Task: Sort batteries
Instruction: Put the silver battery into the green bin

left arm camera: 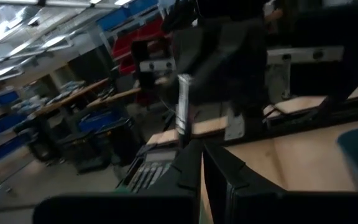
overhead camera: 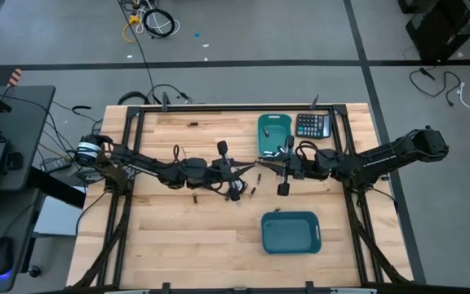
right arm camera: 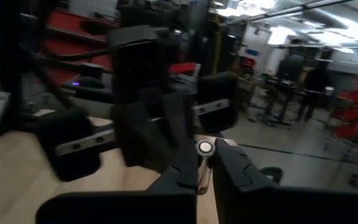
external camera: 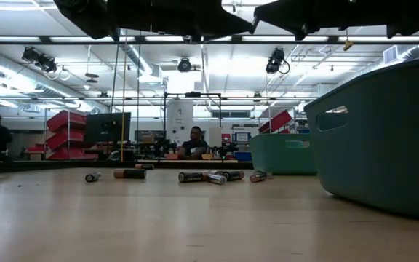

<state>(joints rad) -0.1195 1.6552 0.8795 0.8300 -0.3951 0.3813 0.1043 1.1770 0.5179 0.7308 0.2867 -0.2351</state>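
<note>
Both grippers are met above the middle of the table [overhead camera: 178, 245], raised off the wood. No battery is seen between the closed fingers of the left gripper [overhead camera: 247, 169]; in the right wrist view, the round end of a battery [right arm camera: 203, 147] is held between the nearly closed fingers of the right gripper [overhead camera: 261, 166]. It cannot be told whether the cell is being passed across.

Most of the sorting is judged undone. Loose batteries [external camera: 209, 176] are left lying in a row on the table, at about six o'clock from the grippers. The near bin [overhead camera: 291, 232] at five o'clock appears empty; the far bin [overhead camera: 272, 133] at one o'clock, beside the calculator [overhead camera: 312, 125], appears to hold batteries.
</note>
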